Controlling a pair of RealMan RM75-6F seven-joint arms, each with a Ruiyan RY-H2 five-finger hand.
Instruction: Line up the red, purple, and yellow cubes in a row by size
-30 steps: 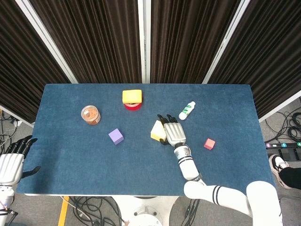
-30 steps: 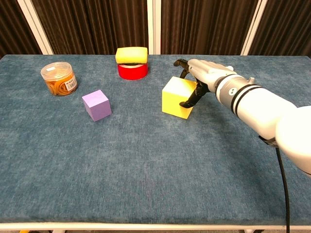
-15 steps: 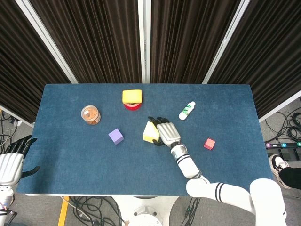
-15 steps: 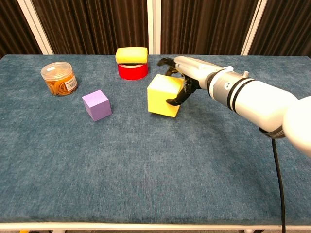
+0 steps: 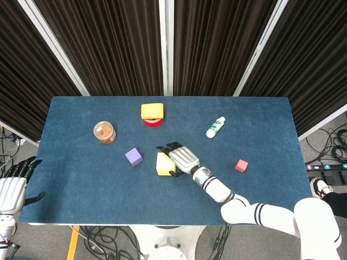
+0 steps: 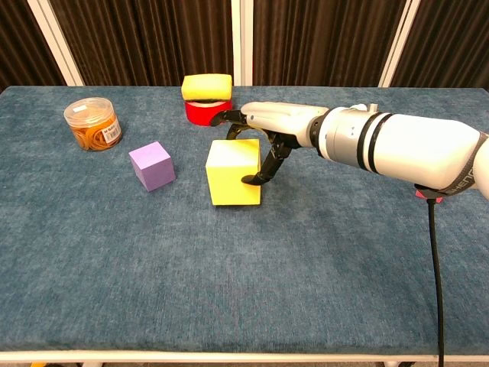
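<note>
The big yellow cube (image 5: 162,164) (image 6: 232,173) sits near the table's middle, a little right of the small purple cube (image 5: 133,157) (image 6: 151,164). My right hand (image 5: 182,158) (image 6: 267,128) grips the yellow cube, fingers over its top back edge and thumb against its near face. The small red cube (image 5: 241,165) lies alone to the right; the chest view shows only a sliver of it behind my forearm. My left hand (image 5: 13,187) hangs off the table's near left corner, fingers apart and holding nothing.
A clear jar of rubber bands (image 5: 104,132) (image 6: 92,124) stands at the back left. A yellow sponge (image 5: 152,110) (image 6: 207,86) sits on a red tape roll (image 5: 152,123) (image 6: 208,112) at the back centre. A white bottle (image 5: 215,127) lies at the back right.
My right hand has carried the yellow cube leftward and a little nearer, toward the purple cube. The cube was tilted half a second ago and now sits flat. My left hand has not moved.
</note>
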